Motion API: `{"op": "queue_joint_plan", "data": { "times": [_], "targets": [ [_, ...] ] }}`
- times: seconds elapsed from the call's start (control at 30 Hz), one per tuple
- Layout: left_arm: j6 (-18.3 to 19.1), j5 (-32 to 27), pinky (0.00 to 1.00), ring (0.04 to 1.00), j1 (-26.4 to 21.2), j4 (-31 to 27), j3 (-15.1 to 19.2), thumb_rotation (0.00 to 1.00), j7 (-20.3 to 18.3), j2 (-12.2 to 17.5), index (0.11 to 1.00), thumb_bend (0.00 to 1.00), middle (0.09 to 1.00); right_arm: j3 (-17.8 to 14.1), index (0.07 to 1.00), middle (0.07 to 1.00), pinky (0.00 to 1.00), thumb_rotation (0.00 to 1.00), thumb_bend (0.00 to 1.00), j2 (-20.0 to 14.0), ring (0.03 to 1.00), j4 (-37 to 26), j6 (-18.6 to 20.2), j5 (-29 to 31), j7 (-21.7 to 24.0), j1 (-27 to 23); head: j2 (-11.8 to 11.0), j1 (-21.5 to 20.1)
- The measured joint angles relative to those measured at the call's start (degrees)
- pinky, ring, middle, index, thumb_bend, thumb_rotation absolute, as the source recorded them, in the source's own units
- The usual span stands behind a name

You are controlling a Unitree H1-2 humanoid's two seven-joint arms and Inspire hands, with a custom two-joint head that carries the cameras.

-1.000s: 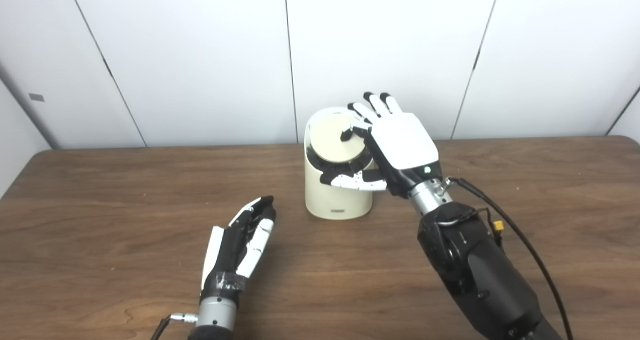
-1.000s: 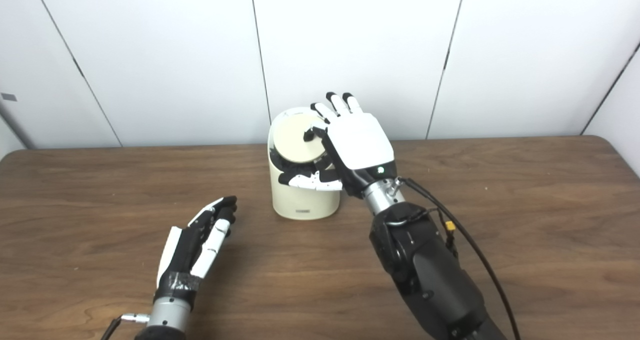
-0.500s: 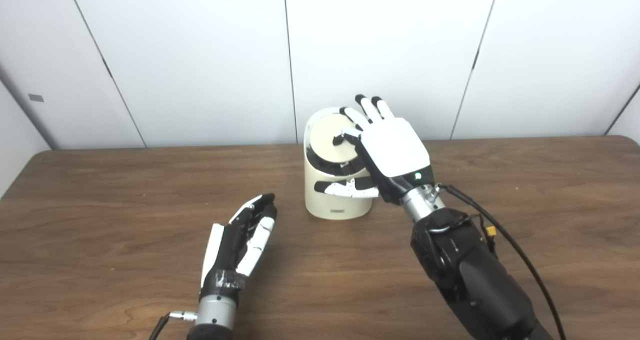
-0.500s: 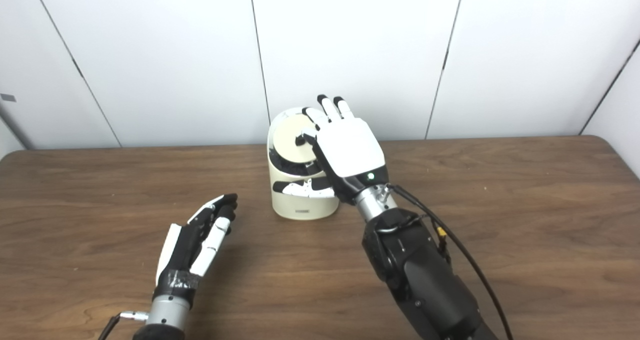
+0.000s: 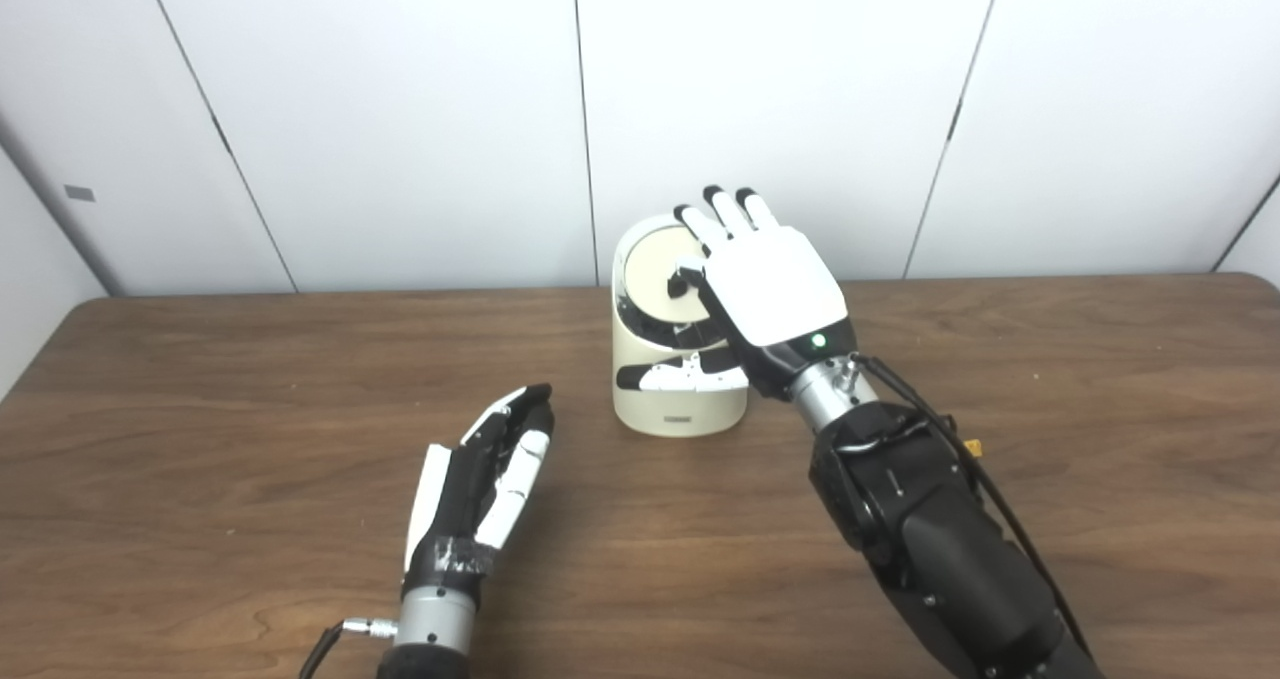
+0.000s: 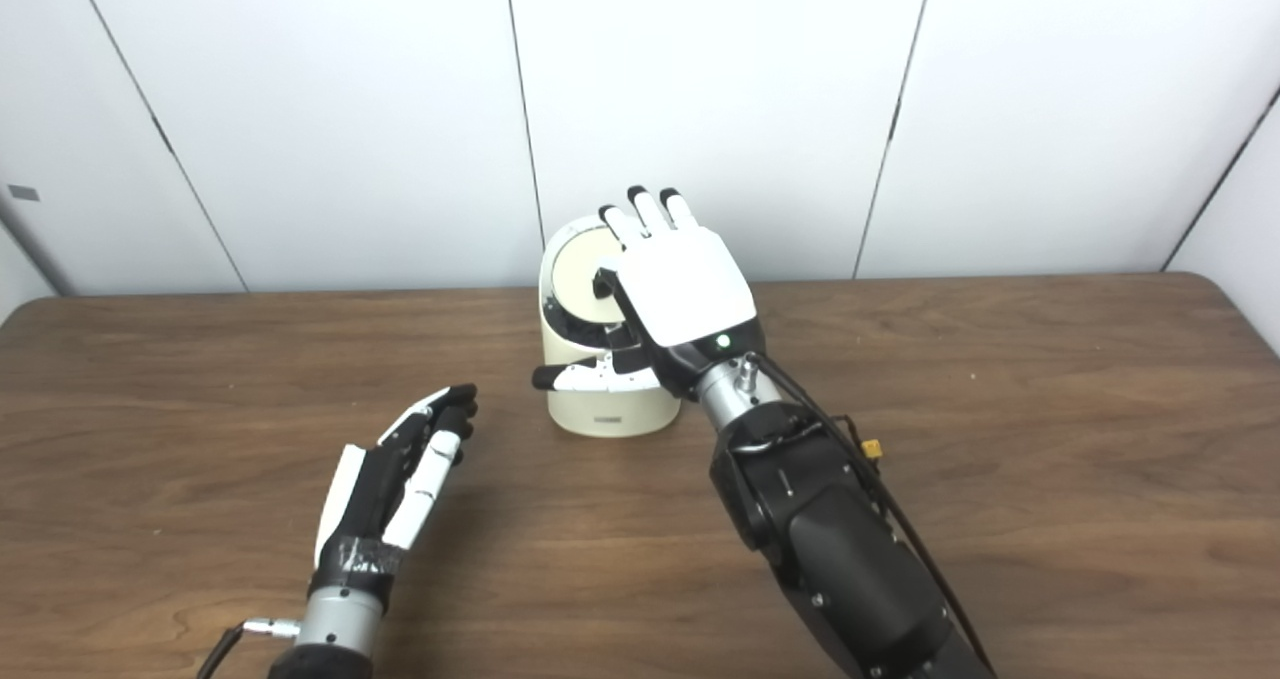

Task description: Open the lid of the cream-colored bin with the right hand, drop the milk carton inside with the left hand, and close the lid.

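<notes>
The cream-colored bin stands at the middle of the table, near the wall. Its round lid tilts toward me, with a dark gap under its lower edge. My right hand lies over the right part of the lid, open, fingers spread and pointing at the wall. One finger curls down onto the lid, and the thumb reaches left across the bin's front. My left hand hangs above the table to the bin's front left, open and empty. No milk carton shows in either view.
The brown wooden table runs across the whole view. White wall panels stand right behind the bin. A black cable runs along my right forearm.
My right hand has shifted left and further over the lid, its thumb sliding left across the bin's front. The left hand has stayed put.
</notes>
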Motion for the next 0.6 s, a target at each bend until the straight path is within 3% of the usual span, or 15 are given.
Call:
{"op": "queue_joint_plan", "data": {
  "times": [0.07, 0.3, 0.6],
  "targets": [
    [0.0, 0.0, 0.79, 0.82, 0.01, -0.01, 0.0, 0.92, 0.0, -0.06, 0.87, 0.57, 0.838, -0.81, 0.684, 0.966, 1.0, 0.98, 0.61, 0.14, 1.0, 0.0, -0.18, 1.42, -0.67, 0.59, -0.09, 0.0],
    [0.0, 0.02, 0.79, 0.81, 0.06, -0.01, 0.09, 0.9, 0.08, -0.1, 0.865, 0.57, 0.835, -5.13, 0.97, 0.992, 1.0, 0.95, 0.55, 1.54, 1.0, -0.35, -0.67, 10.23, -3.15, 3.56, -0.17, 0.35],
    [-0.1, -0.02, 0.78, 0.792, 0.72, 0.0, 0.68, 0.87, 0.16, 0.13, 0.866, 0.53, 0.826, -12.02, 1.0, 1.0, 1.0, 1.0, 0.56, 3.45, 1.0, -1.11, 1.78, 19.63, -3.65, 5.26, -0.44, 0.09]
  ]
}}
